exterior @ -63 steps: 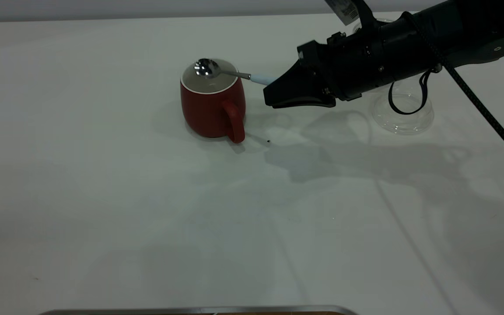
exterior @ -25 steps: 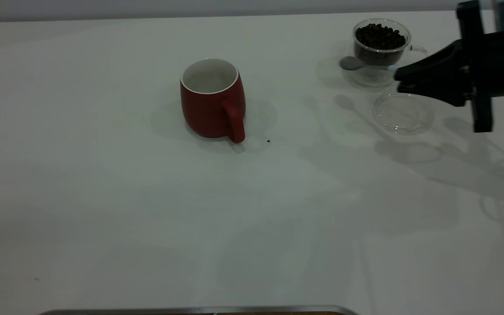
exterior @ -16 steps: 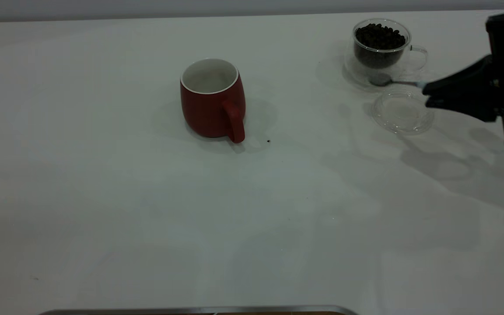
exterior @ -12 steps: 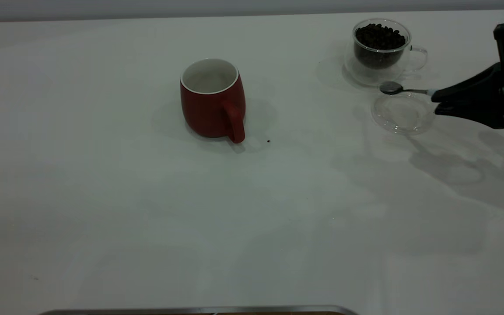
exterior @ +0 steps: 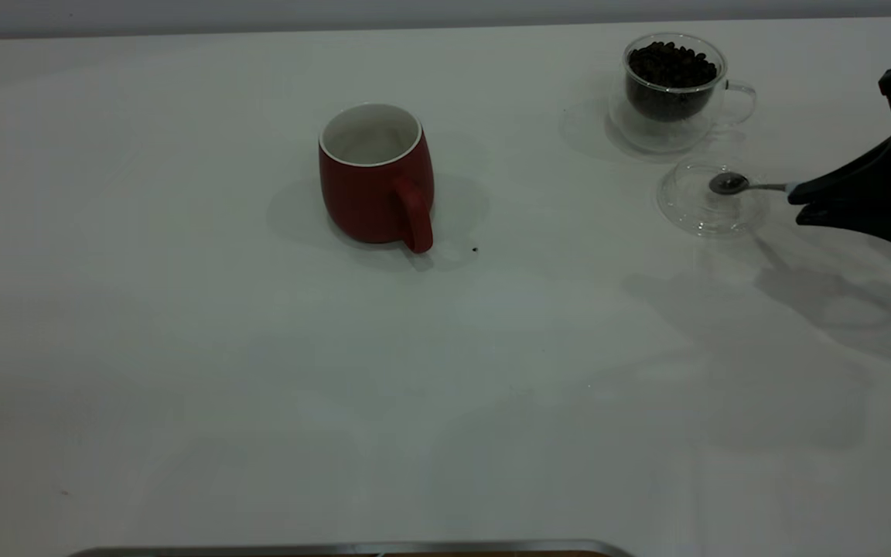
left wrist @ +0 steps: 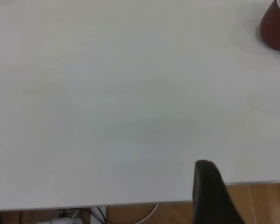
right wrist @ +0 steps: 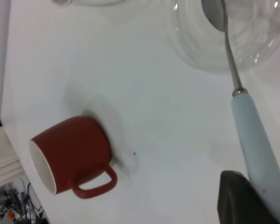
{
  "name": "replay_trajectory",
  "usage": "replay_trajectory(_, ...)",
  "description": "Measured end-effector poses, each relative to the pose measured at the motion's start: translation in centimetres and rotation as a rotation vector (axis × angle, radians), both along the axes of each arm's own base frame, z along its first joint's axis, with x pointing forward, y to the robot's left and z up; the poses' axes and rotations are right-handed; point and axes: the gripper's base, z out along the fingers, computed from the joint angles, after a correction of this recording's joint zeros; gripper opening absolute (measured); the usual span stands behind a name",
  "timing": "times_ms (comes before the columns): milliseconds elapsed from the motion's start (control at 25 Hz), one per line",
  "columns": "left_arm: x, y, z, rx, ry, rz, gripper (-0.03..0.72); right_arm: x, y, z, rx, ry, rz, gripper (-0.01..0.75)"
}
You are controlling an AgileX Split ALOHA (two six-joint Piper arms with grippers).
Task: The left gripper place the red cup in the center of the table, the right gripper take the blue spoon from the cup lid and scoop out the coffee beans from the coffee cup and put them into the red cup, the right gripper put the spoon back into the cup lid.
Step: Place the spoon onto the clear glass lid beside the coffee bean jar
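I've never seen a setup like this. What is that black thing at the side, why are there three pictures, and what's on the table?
The black wedge is the right gripper, the pinching end of a robot arm. It is shut on the pale handle of the blue spoon, holding its bowl over the cup lid, a clear glass disc.

One picture faces the white table from outside. The other two come from cameras on each arm's wrist. The left gripper sits back at the table's edge, idle.

Also on the table are the red cup near the middle and the coffee cup, clear glass holding the coffee beans.

red cup (left wrist: pixel 276 28) edge-cropped (left wrist)
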Motion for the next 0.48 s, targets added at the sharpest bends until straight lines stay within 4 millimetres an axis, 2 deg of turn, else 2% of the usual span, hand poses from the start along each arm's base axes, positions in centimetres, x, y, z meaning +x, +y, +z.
replay_trajectory(480, 0.0, 0.0, 0.0, -0.002, 0.0, 0.001, 0.451, 1.2, -0.6, 0.2, -0.048, -0.021, -0.01, 0.095)
